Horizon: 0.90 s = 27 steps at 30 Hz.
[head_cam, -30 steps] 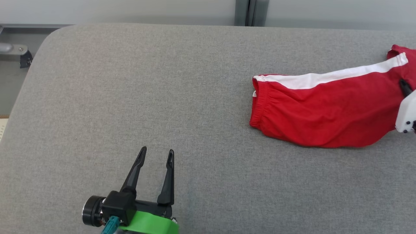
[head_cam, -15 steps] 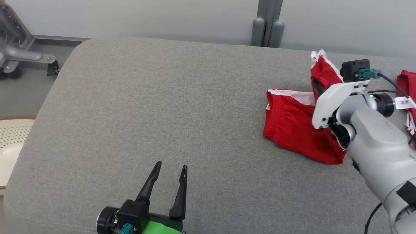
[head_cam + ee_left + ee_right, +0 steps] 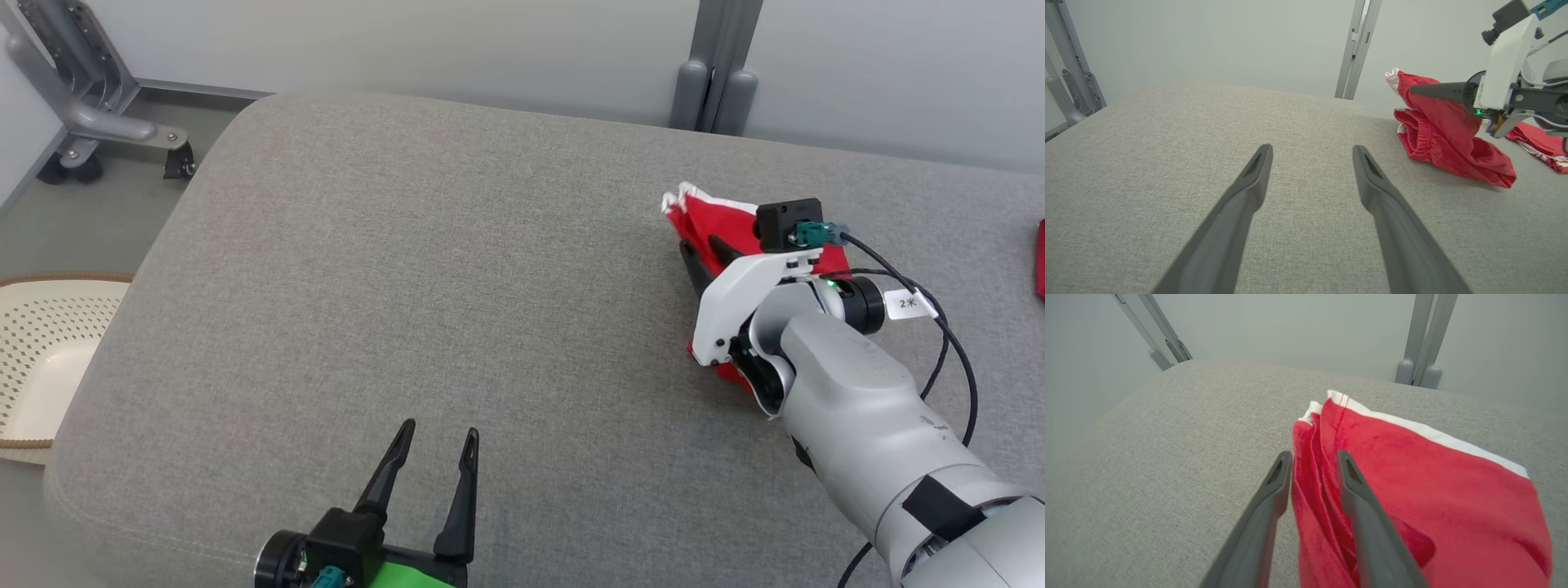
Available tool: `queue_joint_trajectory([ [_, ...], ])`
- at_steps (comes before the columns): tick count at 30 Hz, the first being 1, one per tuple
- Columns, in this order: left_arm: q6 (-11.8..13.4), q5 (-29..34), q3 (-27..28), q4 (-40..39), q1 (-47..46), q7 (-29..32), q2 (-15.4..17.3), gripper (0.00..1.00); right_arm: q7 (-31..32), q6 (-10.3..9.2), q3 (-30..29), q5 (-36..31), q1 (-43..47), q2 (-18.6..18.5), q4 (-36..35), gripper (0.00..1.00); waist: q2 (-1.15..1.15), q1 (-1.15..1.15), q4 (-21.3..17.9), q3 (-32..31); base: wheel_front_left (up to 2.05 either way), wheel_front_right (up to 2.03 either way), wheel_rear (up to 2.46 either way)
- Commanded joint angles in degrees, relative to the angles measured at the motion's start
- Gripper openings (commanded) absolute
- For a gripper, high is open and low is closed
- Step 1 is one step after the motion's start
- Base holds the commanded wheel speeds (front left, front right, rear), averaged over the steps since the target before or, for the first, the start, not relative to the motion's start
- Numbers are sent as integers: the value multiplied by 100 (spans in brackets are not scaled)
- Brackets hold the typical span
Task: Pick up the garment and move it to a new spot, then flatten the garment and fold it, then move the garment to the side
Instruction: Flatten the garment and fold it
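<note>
Head view first: the grey padded worktop [image 3: 392, 269] takes the middle. Its corner rounds off at 10 o'clock and its far edge runs along 12 under a pale wall and a grey post [image 3: 714, 90]. The left edge drops away at 9 o'clock, where a cream perforated basket [image 3: 37, 351] sits lower down.

The garment [image 3: 722, 219], red with white trim, is bunched at 2 o'clock, well in from the far edge. The right pincer [image 3: 707, 249] is right on it, and its arm comes in from 4 o'clock and covers much of the cloth. The left pincer [image 3: 438, 429] hovers at 6 o'clock with its fingers spread wide and empty. A broad run of grey lies between it and the garment. A sliver of a second red cloth [image 3: 1041, 257] shows at the 3 o'clock border.

Left wrist view now: the fingers splay over plain grey. The garment is at 2 o'clock, one end heaped on the worktop, with a white-edged corner standing up beside the right pincer's dark finger. The second red cloth, with striped trim, lies just beyond it at 3 o'clock.

Right wrist view: the fingers stand part-way apart, with slack red folds running up the gap. The right finger lies over the cloth and the left one runs along the garment's edge. A white band goes from 12 towards 3 o'clock, and open grey spreads from 9 to 11, out to the rounded edge.
</note>
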Motion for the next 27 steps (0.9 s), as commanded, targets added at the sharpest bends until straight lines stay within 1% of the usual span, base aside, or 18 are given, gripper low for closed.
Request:
queue_joint_trajectory([
  [1, 37, -45, 8, -25, 36, -17, 12, 100, -104, -1, -33, -61, -78, -20, 25, 100, 0, 0, -12, 5, 0, 0, 0],
  [5, 70, -62, 39, -68, 63, -17, 13, 100, -347, -1, -133, -145, -174, -226, -23, 100, 0, 0, -91, 0, 0, 0, 0],
  [9, 94, -82, 65, -133, 86, -17, 13, 100, -458, -1, -244, -260, -171, -558, -62, 100, 0, 0, -221, 9, 0, 0, 0],
  [10, 99, -83, 61, -148, 79, -17, 13, 100, -465, -1, -309, -235, -118, -669, -68, 100, 0, 0, -252, 17, 0, 0, 0],
  [12, 106, -86, 60, -170, 51, -17, 13, 100, -469, -1, -446, -86, 39, -777, -119, 100, 0, 0, -299, 34, 0, 0, 0],
  [13, 107, -87, 55, -176, 38, -17, 13, 100, -459, -1, -516, 25, 124, -782, -184, 79, 0, 0, -312, 40, 0, 0, 0],
  [14, 108, -83, 54, -186, 25, -17, 13, 100, -388, 0, -604, 212, 223, -778, -311, 0, 0, 0, -330, 53, 0, 0, 0],
  [16, 110, -85, 40, -196, 3, -17, 14, 100, -136, 0, -655, 515, 434, -808, -623, 0, 0, 0, -344, 76, 0, 0, 0],
  [20, 66, -91, 1, -207, -75, -17, 14, 100, 461, -1, -499, 1003, 952, -1035, -1385, 0, 0, 0, -304, 146, 0, 0, 0],
  [24, 34, -114, -5, -183, -154, -17, 14, 100, 803, 0, -244, 1245, 1351, -1153, -1989, 0, 0, 0, -221, 205, 0, 0, 0],
  [27, 6, -121, -5, -157, -184, -18, 14, 100, 948, 0, -40, 1356, 1573, -1130, -2344, 0, 0, 0, -169, 226, 0, 0, 0],
])
